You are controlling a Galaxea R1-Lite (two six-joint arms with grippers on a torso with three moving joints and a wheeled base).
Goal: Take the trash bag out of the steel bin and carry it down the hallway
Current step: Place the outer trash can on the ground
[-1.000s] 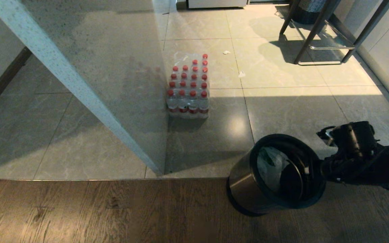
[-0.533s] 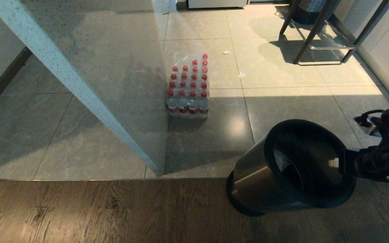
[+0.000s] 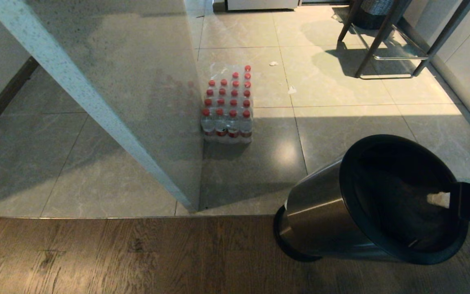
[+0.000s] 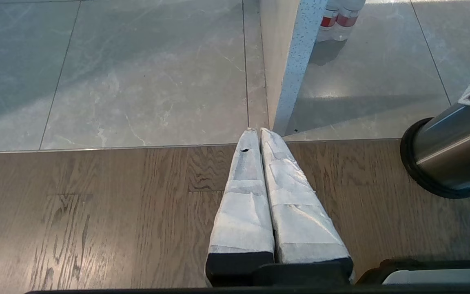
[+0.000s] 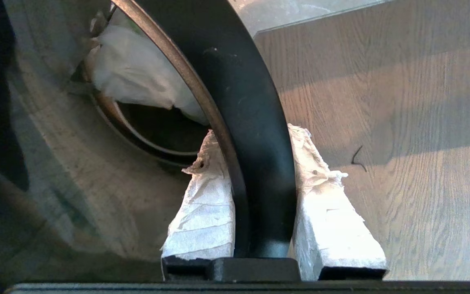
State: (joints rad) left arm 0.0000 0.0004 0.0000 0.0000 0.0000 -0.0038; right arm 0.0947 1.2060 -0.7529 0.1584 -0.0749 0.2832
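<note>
right end effector (image 5: 255, 163) clamped on the steel bin (image 3: 329, 216) rim, lifting its outer sleeve; trash bag (image 5: 137, 81) lies deeper inside; next, keep hold and lift the sleeve further.

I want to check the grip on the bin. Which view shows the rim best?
The right wrist view: the right gripper clamps the black rim there. The head view shows the whole rim of the bin; the left wrist view shows no rim.

The steel bin (image 3: 324, 220) blocks the right side of the wood floor (image 3: 116, 257), a pale wall corner (image 3: 96, 106) and a pack of red-capped bottles (image 3: 227, 110) stand on the tiles, while bare tile lies open between bottles and chair legs (image 3: 382, 36).
</note>
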